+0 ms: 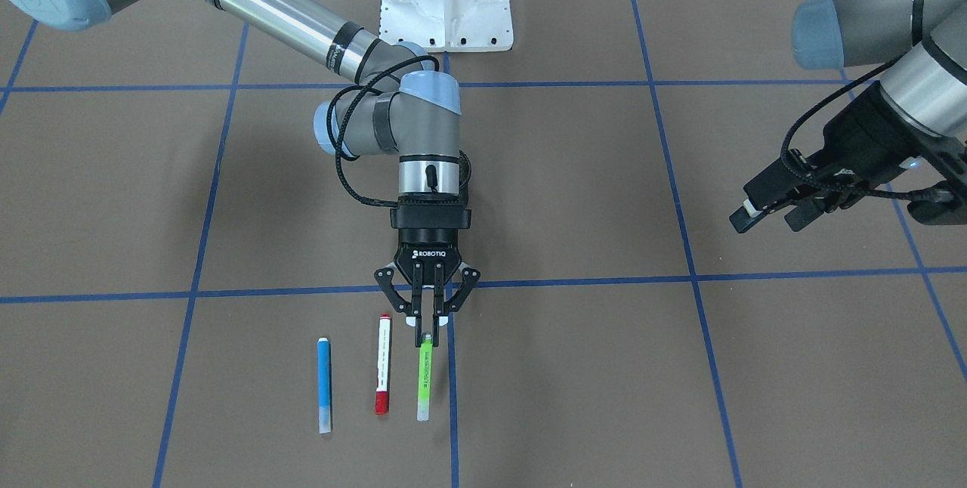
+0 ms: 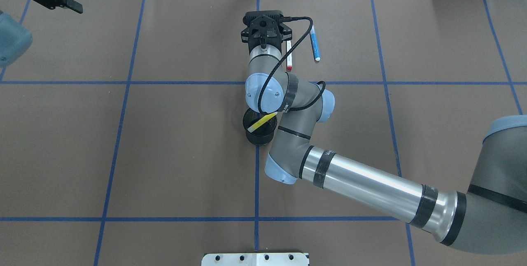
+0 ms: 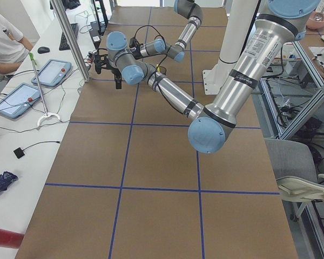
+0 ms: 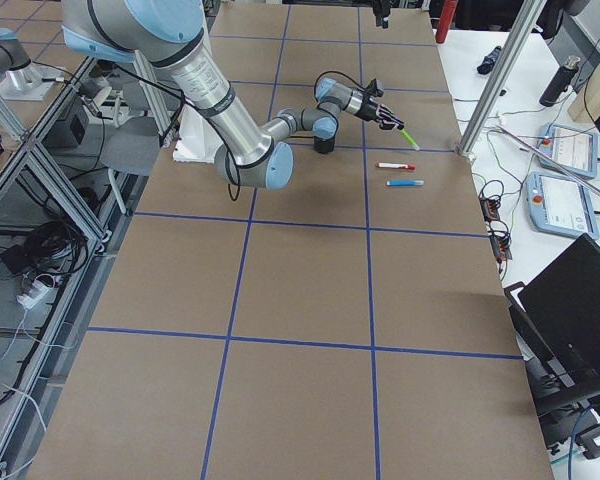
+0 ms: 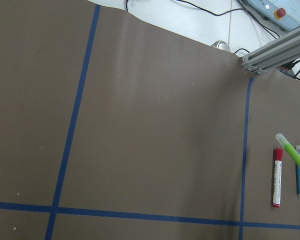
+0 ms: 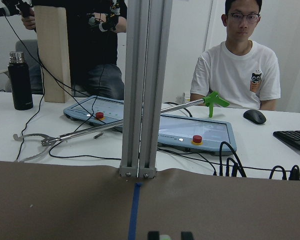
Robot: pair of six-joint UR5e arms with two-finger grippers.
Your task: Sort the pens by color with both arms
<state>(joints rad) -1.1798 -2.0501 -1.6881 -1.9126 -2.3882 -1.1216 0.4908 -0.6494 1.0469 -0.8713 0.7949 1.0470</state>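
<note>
My right gripper [image 1: 426, 338] points mostly outward, tilted slightly down, over the far-centre of the table, shut on the top end of the green pen [image 1: 424, 382]. In the exterior right view the green pen [image 4: 407, 137] hangs tilted above the mat. To the side of it, the white pen with red cap [image 1: 383, 375] and the blue pen [image 1: 323, 386] lie parallel on the mat. The yellow pen [image 2: 260, 122] leans inside the black mesh cup [image 2: 257, 138], under the right arm's wrist. My left gripper [image 1: 770, 220] hovers open and empty near the table's far left corner.
The white base mount [image 1: 446, 4] sits at the robot's edge. An aluminium post [image 6: 140, 85] stands at the table's far edge. Beyond it are control tablets [image 6: 190, 132], cables and a seated person [image 6: 237, 75]. Blue tape lines divide the brown mat.
</note>
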